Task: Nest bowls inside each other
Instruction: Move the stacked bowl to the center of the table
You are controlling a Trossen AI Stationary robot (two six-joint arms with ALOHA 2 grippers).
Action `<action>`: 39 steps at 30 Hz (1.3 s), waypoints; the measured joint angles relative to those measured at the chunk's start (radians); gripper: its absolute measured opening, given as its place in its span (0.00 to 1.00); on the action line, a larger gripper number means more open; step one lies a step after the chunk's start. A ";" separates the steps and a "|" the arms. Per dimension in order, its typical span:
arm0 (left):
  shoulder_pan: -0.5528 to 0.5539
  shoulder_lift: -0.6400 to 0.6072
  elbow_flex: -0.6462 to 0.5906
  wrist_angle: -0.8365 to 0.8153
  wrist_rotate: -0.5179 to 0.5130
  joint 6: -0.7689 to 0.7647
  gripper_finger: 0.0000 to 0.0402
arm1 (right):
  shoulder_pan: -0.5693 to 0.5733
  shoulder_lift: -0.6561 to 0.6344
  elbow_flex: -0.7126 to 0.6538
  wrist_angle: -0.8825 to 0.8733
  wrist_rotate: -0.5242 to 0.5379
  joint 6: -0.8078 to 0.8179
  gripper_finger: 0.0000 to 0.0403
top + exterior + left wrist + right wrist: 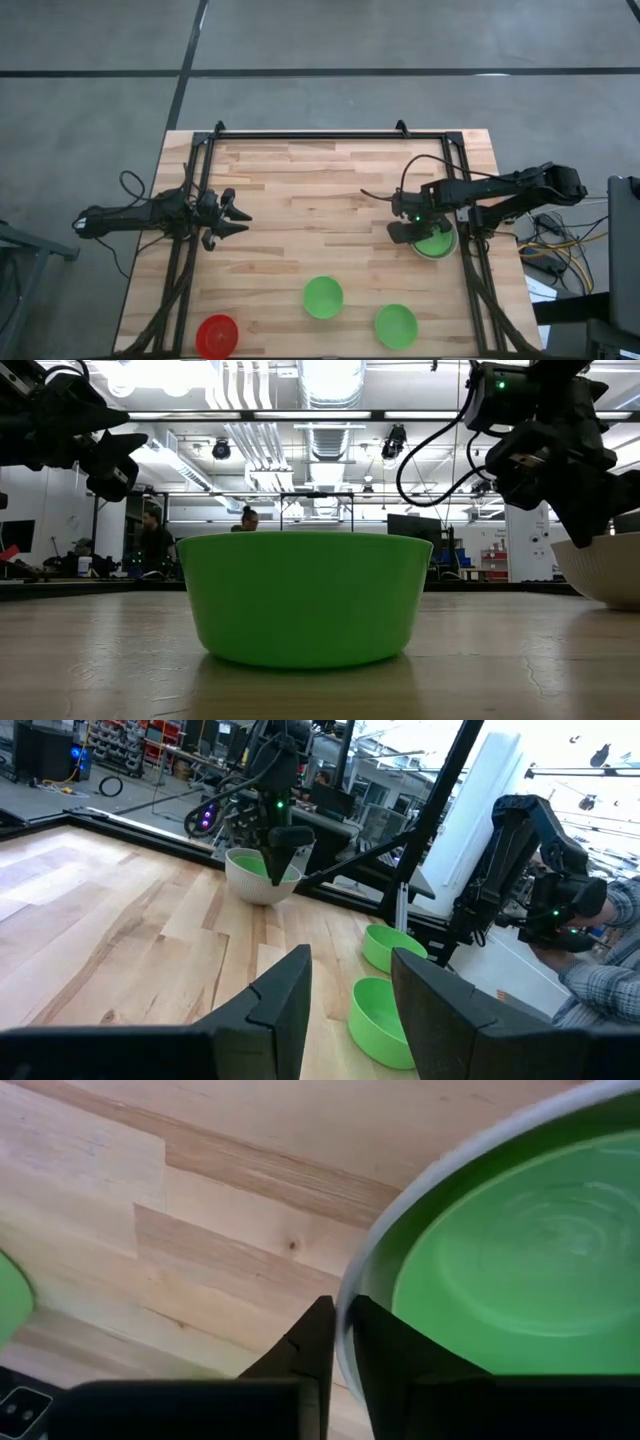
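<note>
- I see my right claw (338,1342) pinching the white bowl (420,1190) rim; a green bowl (520,1270) sits nested inside.
- My left claw (236,217) hangs partly open.

We see a green bowl (436,243) nested inside the white bowl (449,252) at the right side; two green bowls (323,297) (396,325) and a red bowl (216,336) stand upright near the front edge.

We see a light wooden table (300,190) with a black metal frame (330,134) along its edges. Beyond the table, two people (248,518) sit under ceiling ducts (330,400).
</note>
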 joint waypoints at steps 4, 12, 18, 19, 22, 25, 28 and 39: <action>0.000 0.000 0.000 0.000 0.000 0.000 0.36 | 0.000 0.019 0.001 0.005 -0.017 -0.016 0.04; 0.000 0.000 0.000 0.000 0.000 0.000 0.36 | 0.000 0.017 0.001 0.005 -0.019 -0.023 0.04; 0.000 0.000 0.000 0.000 0.000 0.000 0.36 | 0.000 0.017 0.014 -0.001 -0.008 -0.028 0.03; 0.000 0.000 0.000 0.000 0.000 0.000 0.36 | 0.000 0.017 0.018 0.000 -0.008 -0.032 0.03; 0.000 0.000 0.000 0.000 0.000 0.000 0.36 | 0.000 0.018 0.032 0.005 0.010 -0.045 0.03; 0.000 0.000 0.000 0.000 0.000 0.000 0.36 | 0.000 0.020 0.040 0.015 0.016 -0.049 0.03; 0.000 0.000 0.000 0.000 0.000 0.000 0.36 | 0.000 0.020 0.040 0.041 0.020 -0.052 0.03; 0.000 0.000 0.000 0.000 0.000 0.000 0.36 | -0.001 0.026 0.040 0.157 0.041 -0.045 0.03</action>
